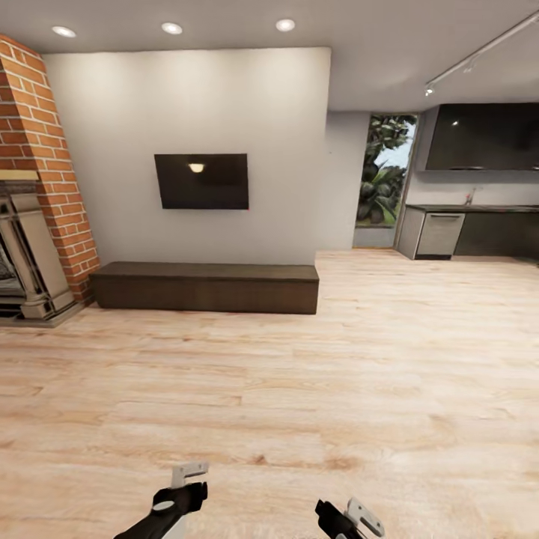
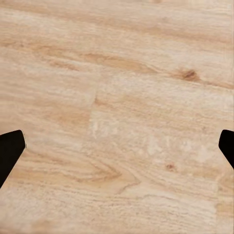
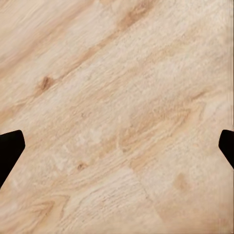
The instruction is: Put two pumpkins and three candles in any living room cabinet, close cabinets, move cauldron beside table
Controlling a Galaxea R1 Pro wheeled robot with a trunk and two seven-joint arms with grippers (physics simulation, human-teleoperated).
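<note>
The long low dark brown cabinet [image 1: 206,287] stands against the white wall ahead, under a wall-mounted TV, and its front looks shut. The pumpkins, candles, cauldron and table are out of view. At the bottom edge of the head view, my left gripper [image 1: 183,486] and right gripper [image 1: 352,516] hang low over the wooden floor. In the wrist views the left gripper [image 2: 117,146] and right gripper [image 3: 117,146] are both open. Their black fingertips [image 2: 9,148] [image 3: 9,146] sit far apart, with only bare floorboards between them.
A brick fireplace [image 1: 34,224] with a stone hearth stands at the left, beside the cabinet's end. A black TV [image 1: 201,181] hangs on the wall. A kitchen counter [image 1: 471,228] and a doorway with greenery [image 1: 385,180] lie to the right rear. Light wood floor [image 1: 299,389] stretches ahead.
</note>
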